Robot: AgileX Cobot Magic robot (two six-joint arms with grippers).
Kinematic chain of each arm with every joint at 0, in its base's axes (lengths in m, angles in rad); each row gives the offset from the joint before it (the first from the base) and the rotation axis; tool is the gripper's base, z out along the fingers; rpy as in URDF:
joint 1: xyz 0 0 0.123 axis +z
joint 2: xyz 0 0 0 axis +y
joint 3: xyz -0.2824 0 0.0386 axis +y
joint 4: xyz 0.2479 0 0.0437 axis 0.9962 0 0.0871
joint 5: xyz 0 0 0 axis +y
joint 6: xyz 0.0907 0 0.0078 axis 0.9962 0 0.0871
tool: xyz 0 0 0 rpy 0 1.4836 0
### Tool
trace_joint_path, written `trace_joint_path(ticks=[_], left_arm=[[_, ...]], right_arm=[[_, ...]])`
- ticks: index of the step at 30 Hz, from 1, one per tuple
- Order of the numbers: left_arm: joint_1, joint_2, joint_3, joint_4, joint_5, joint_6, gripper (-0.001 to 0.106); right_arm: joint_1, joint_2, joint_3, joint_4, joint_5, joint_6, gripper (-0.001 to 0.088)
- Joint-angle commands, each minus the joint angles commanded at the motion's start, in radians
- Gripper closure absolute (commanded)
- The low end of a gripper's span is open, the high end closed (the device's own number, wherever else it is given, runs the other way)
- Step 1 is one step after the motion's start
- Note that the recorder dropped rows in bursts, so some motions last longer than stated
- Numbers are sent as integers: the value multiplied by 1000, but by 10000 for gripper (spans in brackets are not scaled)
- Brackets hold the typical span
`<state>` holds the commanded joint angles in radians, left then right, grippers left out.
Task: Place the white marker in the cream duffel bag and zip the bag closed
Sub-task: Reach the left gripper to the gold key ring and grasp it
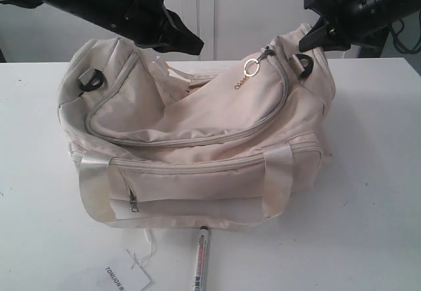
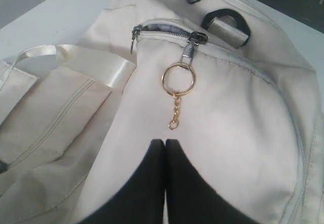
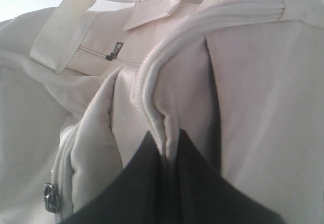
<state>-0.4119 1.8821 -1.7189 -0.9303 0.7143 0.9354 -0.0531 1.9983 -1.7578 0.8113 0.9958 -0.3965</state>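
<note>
With the right end effector [image 3: 169,144] clamped on the cream duffel bag [image 1: 197,139] at its edge, I'd spread the left end effector [image 2: 165,149], now pressed together, and move to the zipper pull with the gold ring on the bag.

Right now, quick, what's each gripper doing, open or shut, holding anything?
Left gripper: jaws shut, holding nothing.
Right gripper: jaws shut on a piped seam of the cream duffel bag.
</note>
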Motion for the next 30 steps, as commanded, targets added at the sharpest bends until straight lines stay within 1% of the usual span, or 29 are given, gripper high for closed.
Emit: trace_joint_path(ticks=[3,7,11,16,19,21,24,25,27,30], left_arm=[[0,37,-51,-30,20,37,1053],[0,88,-121,-35,40,44,1053],[0,139,-178,-45,80,85,1053],[-14,214,-252,-61,98,246,1053],[-49,246,-286,-62,100,293,1053],[-73,263,-298,-57,90,348,1053],[-101,271,-298,-55,-3,404,1053],[-109,271,-298,-53,-19,448,1053],[-113,271,-298,-53,-26,519,1053],[-113,271,-298,-49,-36,531,1053]], right_arm=[[0,0,0,0,0,0,838],[0,0,0,0,0,0,838],[0,0,0,0,0,0,838],[0,0,0,0,0,0,838],[0,0,0,0,0,0,838],[0,0,0,0,0,0,838],[0,0,0,0,0,0,838],[0,0,0,0,0,0,838],[0,0,0,0,0,0,838],[0,0,0,0,0,0,838]])
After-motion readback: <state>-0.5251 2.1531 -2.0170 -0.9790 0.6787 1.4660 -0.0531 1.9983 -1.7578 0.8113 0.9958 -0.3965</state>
